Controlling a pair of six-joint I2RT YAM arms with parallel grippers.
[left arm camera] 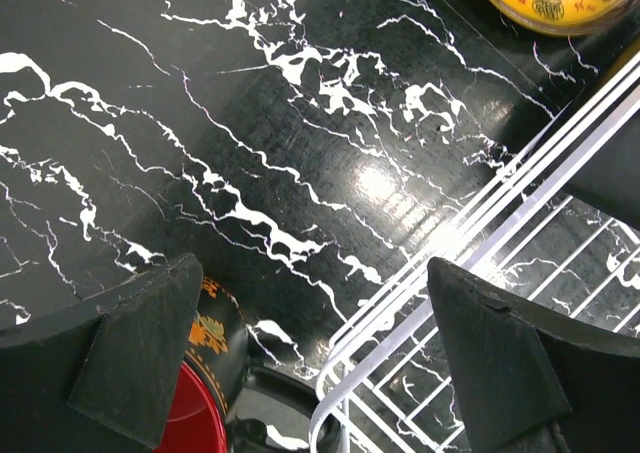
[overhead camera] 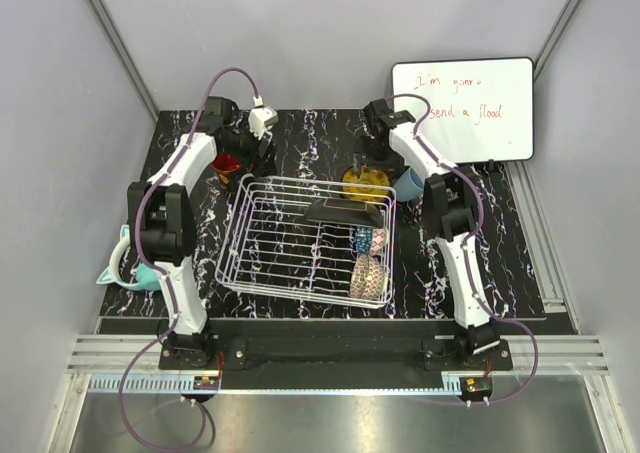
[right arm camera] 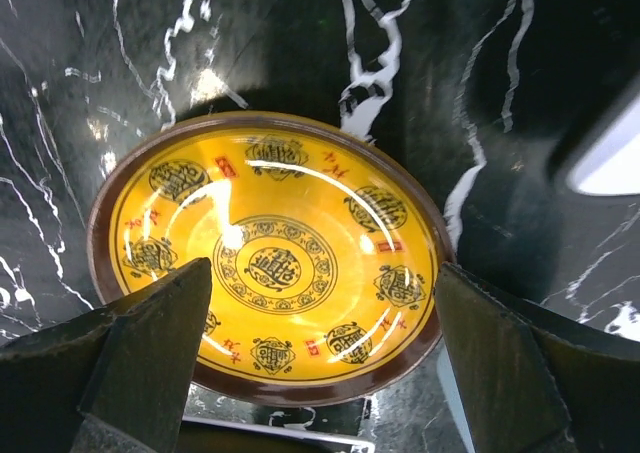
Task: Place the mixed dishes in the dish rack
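Beyond the dish rack (overhead camera: 300,180), the yellow plate (right arm camera: 270,263) is straddled by the spread right hand (right arm camera: 320,283), presumably for pickup; left hand (left arm camera: 315,273) is held spread near the red mug (left arm camera: 190,413).

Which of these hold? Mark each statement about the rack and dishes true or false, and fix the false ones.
1. The yellow plate lies in the dish rack. False: it lies on the table beyond the rack, under the open right gripper.
2. A blue bowl and a beige-brown bowl sit in the rack. True.
3. The left gripper is shut on the red mug. False: it is open; the mug stands beside it.
4. The light blue cup stands outside the rack. True.
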